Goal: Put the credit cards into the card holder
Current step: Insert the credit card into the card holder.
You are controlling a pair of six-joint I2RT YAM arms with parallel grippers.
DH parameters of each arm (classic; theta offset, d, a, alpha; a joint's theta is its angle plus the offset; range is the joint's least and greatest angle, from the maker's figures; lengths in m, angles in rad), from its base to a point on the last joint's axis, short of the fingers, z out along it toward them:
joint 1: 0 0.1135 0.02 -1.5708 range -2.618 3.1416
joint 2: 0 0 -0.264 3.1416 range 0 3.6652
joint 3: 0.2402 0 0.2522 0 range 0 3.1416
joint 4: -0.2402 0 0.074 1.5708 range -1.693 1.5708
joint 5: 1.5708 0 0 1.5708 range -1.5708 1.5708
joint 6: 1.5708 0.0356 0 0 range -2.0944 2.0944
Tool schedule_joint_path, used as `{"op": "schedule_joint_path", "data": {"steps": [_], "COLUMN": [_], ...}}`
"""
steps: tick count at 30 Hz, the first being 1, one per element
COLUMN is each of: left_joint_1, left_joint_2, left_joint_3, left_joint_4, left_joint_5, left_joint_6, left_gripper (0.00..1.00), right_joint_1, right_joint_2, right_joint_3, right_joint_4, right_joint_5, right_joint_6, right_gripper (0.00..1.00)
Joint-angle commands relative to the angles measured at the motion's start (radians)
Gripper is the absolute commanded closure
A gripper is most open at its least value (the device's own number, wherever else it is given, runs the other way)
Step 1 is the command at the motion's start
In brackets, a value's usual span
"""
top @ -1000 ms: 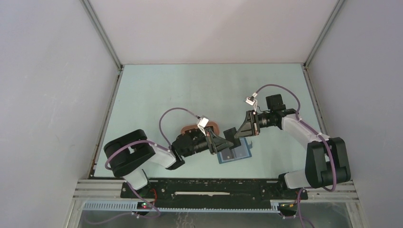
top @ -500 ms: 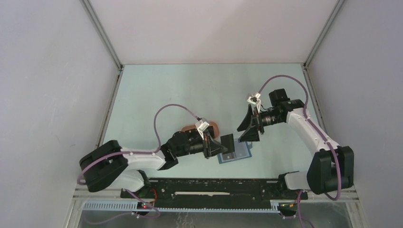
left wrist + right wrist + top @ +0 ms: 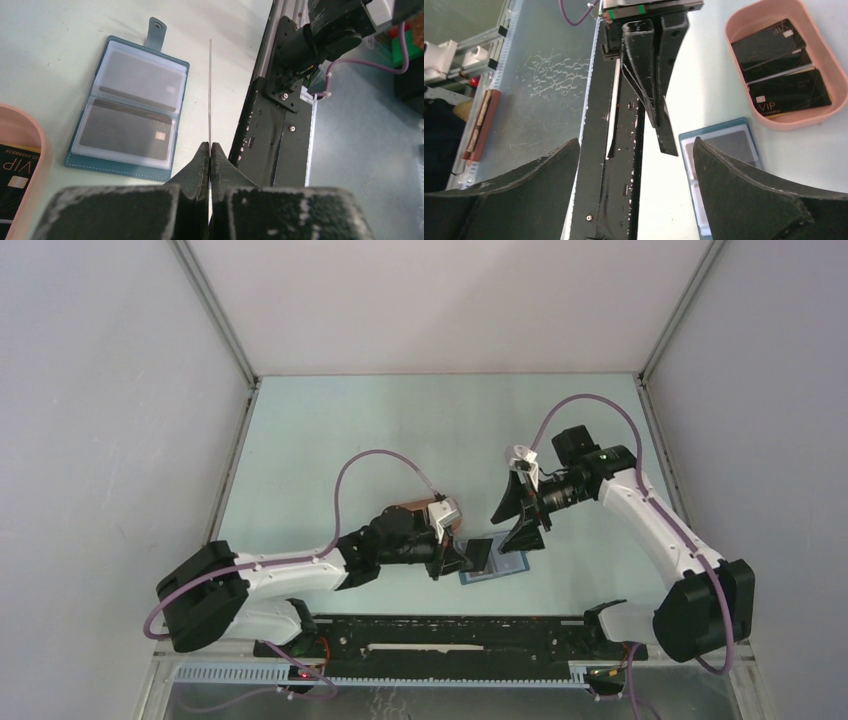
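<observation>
My left gripper (image 3: 210, 148) is shut on the edge of a thin black credit card (image 3: 210, 90), seen edge-on as a fine line in the left wrist view. From above, this credit card (image 3: 481, 554) hangs over the left part of the open blue card holder (image 3: 512, 564). The card holder (image 3: 130, 105) lies flat, with dark cards behind its clear pockets. My right gripper (image 3: 518, 520) stands wide open just beyond the holder, gripping nothing. Its wrist view shows the left gripper (image 3: 656, 117) pinching the black card (image 3: 667, 137) beside the holder (image 3: 724, 147).
A pink oval tray (image 3: 819, 47) holds several black cards (image 3: 789, 92), one marked VIP; from above the tray (image 3: 403, 511) is mostly hidden under the left arm. The black base rail (image 3: 450, 635) runs along the near table edge.
The right gripper has opened and let go of the black card. The left gripper keeps it and has carried it nearer, over the card holder.
</observation>
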State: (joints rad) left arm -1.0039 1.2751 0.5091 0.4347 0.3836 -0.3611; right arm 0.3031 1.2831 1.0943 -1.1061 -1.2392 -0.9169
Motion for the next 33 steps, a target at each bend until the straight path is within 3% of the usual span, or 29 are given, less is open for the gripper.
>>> {"op": "schedule_joint_path", "data": {"steps": [1,14,20,27,30,33], "left_joint_1": [-0.009,-0.011,-0.010,-0.010,-0.010,-0.010], "left_joint_2": [-0.027,-0.022,-0.028,-0.033,-0.035,-0.050], "left_joint_3": [0.059,0.060,0.040,0.029,0.026,0.011], "left_joint_4": [-0.033,-0.017,0.013,0.032,0.033,0.032], "left_joint_5": [0.022,0.035,0.030,0.023,0.014,-0.021], "left_joint_6": [0.073,0.075,0.058,0.050,0.046,0.040], "left_gripper": [1.00,1.00,1.00,1.00,1.00,0.93], "right_joint_1": [0.001,0.053,0.067,0.078,0.091,0.093], "right_joint_2": [0.056,0.160,0.179,0.181,0.185,0.190], "right_joint_3": [0.023,0.003,0.003,0.004,0.006,0.016], "right_joint_4": [-0.031,0.025,0.010,-0.021,-0.063,-0.133], "right_joint_5": [0.007,0.075,0.074,0.060,0.050,0.033], "right_joint_6": [0.003,0.069,0.044,0.003,-0.070,-0.171], "right_gripper": [0.11,0.33,0.60,0.81,0.97,1.00]}}
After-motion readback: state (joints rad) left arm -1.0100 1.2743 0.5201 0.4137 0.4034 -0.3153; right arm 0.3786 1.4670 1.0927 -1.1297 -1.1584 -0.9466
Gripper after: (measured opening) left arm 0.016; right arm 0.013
